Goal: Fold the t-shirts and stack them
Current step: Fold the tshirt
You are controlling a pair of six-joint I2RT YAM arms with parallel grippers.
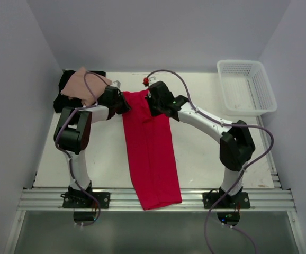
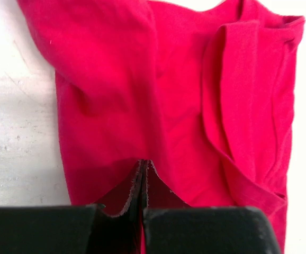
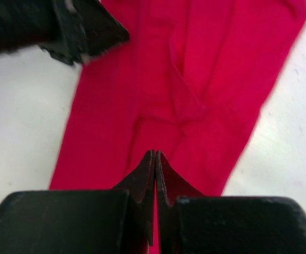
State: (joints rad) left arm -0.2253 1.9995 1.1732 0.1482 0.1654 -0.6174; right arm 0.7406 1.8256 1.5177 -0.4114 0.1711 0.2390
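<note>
Above soft red t-shirt (image 1: 151,153), long folded strip | left gripper (image 2: 143,165) closed and empty over it; right gripper (image 3: 154,155) too

The table (image 1: 206,164) lies open right of the red shirt (image 1: 152,159); the basket (image 1: 246,87) blocks the far right corner, 2 piled shirts (image 1: 79,87) the far left

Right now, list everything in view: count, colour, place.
red t-shirt: one, bright red, long strip down the table's middle, reaching past the near edge
pink t-shirt: one, salmon-pink, far left corner, on the black one
black t-shirt: one, black, far left corner, under the pink
basket: one, white, far right corner
table: one, white
left gripper: one, black, shut and empty over the red t-shirt's far end
right gripper: one, black, likewise, but higher up
</note>
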